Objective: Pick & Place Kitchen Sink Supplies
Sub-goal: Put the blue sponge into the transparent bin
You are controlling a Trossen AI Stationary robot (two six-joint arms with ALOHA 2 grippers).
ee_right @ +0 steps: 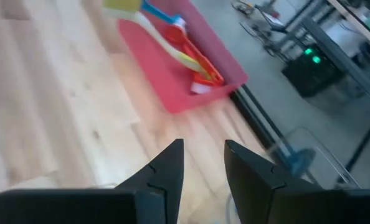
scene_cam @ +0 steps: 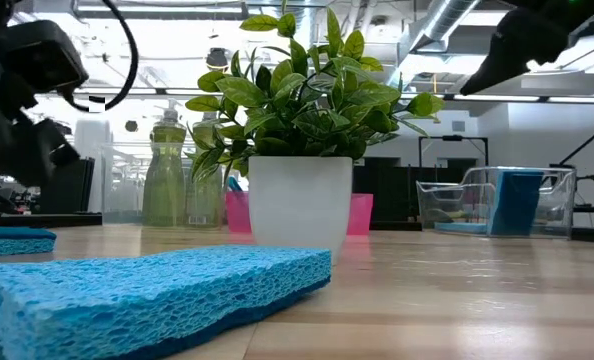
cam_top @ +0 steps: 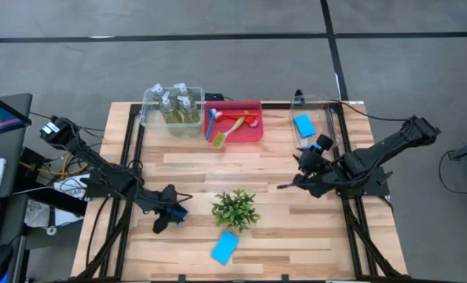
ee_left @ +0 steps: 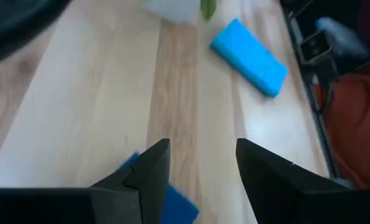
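Note:
My left gripper [cam_top: 169, 211] [ee_left: 203, 162] hovers open over the table's near left; a dark-blue sponge [ee_left: 172, 205] [cam_top: 179, 211] lies flat on the wood beside one finger, and nothing is between the fingers. A light-blue sponge [cam_top: 225, 247] [ee_left: 247, 56] lies flat near the front edge. My right gripper [cam_top: 288, 185] [ee_right: 203, 158] hangs open and empty above the table's right half. Several bottles [cam_top: 173, 104] stand in a clear bin [cam_top: 148, 118]. Brushes [cam_top: 232, 124] [ee_right: 185, 50] lie in a red bin [cam_top: 253, 106]. Another blue sponge [cam_top: 303, 124] lies in a clear bin [cam_top: 321, 106].
A small green plant in a white pot [cam_top: 235, 208] [scene_cam: 299, 200] stands mid-table, between the two grippers and just behind the light-blue sponge. Dark frame rails [cam_top: 131, 141] run along the table's left and right sides. Bare wood lies between the bins and the plant.

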